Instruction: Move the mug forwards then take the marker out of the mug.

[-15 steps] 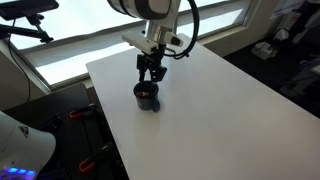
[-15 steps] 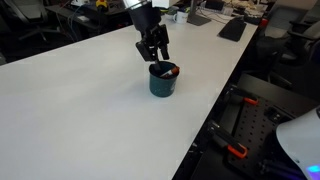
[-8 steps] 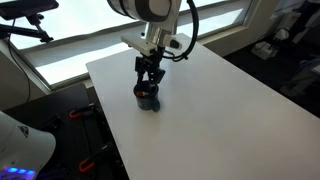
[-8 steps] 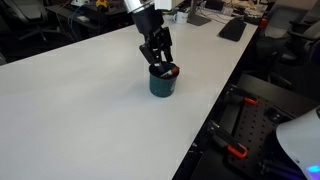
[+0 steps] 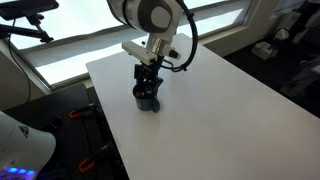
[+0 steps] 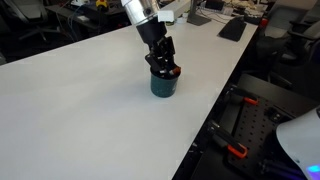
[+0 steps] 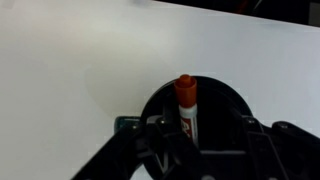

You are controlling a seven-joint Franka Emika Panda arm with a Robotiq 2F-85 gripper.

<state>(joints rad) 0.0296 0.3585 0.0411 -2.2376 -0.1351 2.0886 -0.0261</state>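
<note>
The dark mug [image 5: 147, 101] stands upright on the white table [image 5: 220, 110] near its edge, and it also shows in the other exterior view [image 6: 163, 86]. The red marker [image 7: 186, 100] stands inside the mug [image 7: 222, 100], leaning on its rim, with its red tip just showing in an exterior view [image 6: 174, 71]. My gripper [image 5: 148, 86] points down at a slant right over the mug's mouth [image 6: 163, 66]. In the wrist view its fingers [image 7: 200, 135] are spread open on either side of the mug's opening, with the marker between them and not gripped.
The table edge [image 6: 200, 120] lies close to the mug, with floor and equipment below it. A window wall [image 5: 60, 50] runs behind the table. Desks with a keyboard [image 6: 232, 28] stand at the far end.
My gripper has come down a little, from just above the mug to its rim. The mug and marker have not moved.
</note>
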